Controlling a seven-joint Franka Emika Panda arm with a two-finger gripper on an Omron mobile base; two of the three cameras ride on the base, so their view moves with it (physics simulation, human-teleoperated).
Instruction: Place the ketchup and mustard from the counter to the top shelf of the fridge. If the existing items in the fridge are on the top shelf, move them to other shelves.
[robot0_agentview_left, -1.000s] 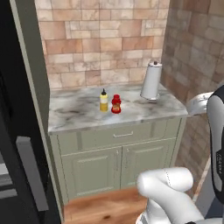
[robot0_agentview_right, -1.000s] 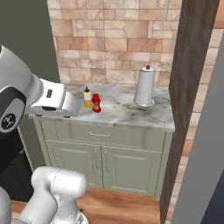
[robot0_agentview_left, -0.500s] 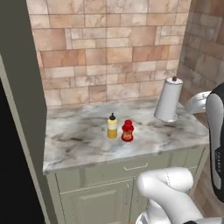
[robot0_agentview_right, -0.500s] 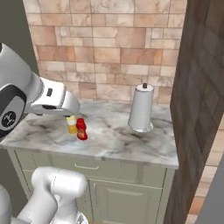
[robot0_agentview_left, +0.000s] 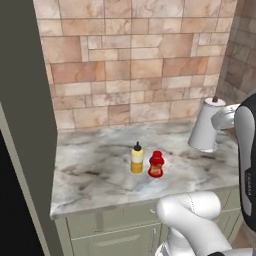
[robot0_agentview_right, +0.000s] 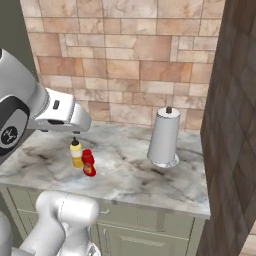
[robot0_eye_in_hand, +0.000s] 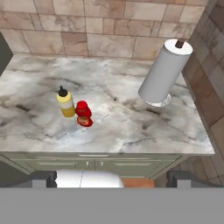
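Observation:
The mustard (robot0_agentview_left: 136, 159) and the ketchup (robot0_agentview_left: 156, 165) stand upright side by side near the middle of the marbled counter (robot0_agentview_left: 90, 177), almost touching. The right base view has the mustard (robot0_agentview_right: 76, 154) and ketchup (robot0_agentview_right: 89, 163) just below my white hand. Seen from the hand, the mustard (robot0_eye_in_hand: 65, 103) is left of the ketchup (robot0_eye_in_hand: 82, 113), well ahead of my gripper (robot0_eye_in_hand: 111, 178). Its two dark fingertips (robot0_eye_in_hand: 43, 177) stand wide apart, open and holding nothing. The fridge interior, its shelves, the donut and the cupcake are out of view.
A white paper towel roll (robot0_agentview_left: 205, 131) on a stand sits on the right of the counter (robot0_agentview_right: 130, 177), near a brown brick side wall (robot0_agentview_right: 235, 125). A tall dark panel (robot0_agentview_left: 25, 100) bounds the counter's left end. Pale grey-green cabinets (robot0_eye_in_hand: 87, 164) lie below.
The base has driven closer to the counter, so the whole scene has grown and shifted. The two bottles and the towel roll keep their places on the counter.

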